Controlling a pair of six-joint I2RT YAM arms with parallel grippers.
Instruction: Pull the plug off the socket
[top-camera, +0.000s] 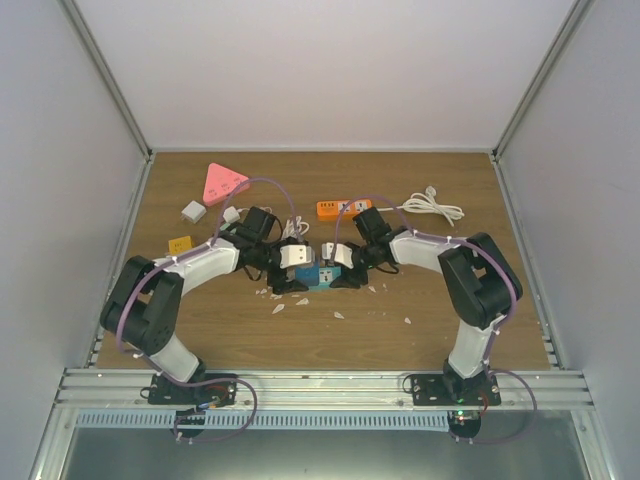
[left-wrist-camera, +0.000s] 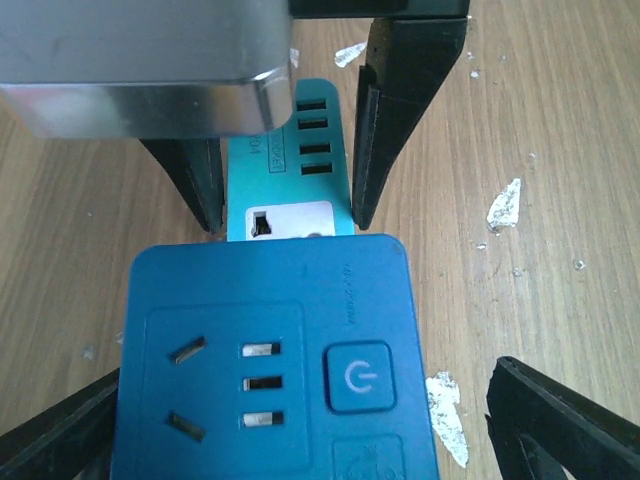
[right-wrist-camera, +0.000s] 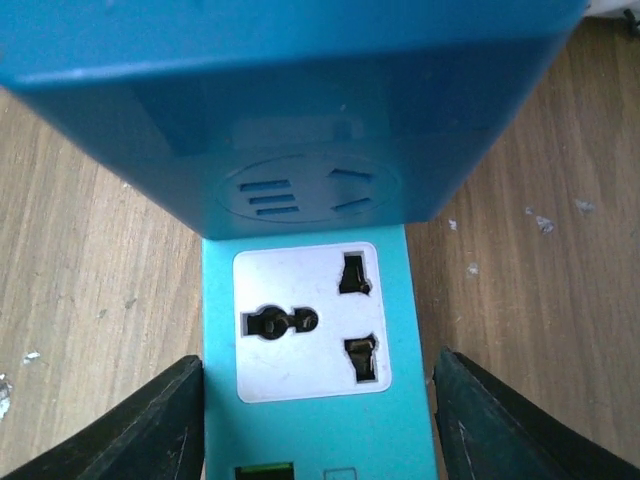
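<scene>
Nearest the arm bases, white scraps (top-camera: 279, 307) lay on the table (top-camera: 450, 320) just in front of the strip (right-wrist-camera: 310, 440), the teal bar carrying the sockets. The plug (left-wrist-camera: 270, 360), a dark blue block, sat on the strip's left part, not yet pulled off. The left gripper (left-wrist-camera: 305, 385) straddled the plug with its fingers spread and one finger well clear of it, probably lining up to grasp and pull. The right gripper (right-wrist-camera: 318, 355) bracketed the strip just right of the plug, likely to hold it down. Its fingers stood close against the strip's sides, but I could not tell whether they pinched it. The top view gave only two arms meeting over a blue patch. The wrist views told plug from strip, and the left one showed the plug's button (left-wrist-camera: 357, 377) and the strip's USB slots (left-wrist-camera: 315, 140). Beyond the strip lay an orange bar (top-camera: 335, 208) and a white cable (top-camera: 435, 208).
</scene>
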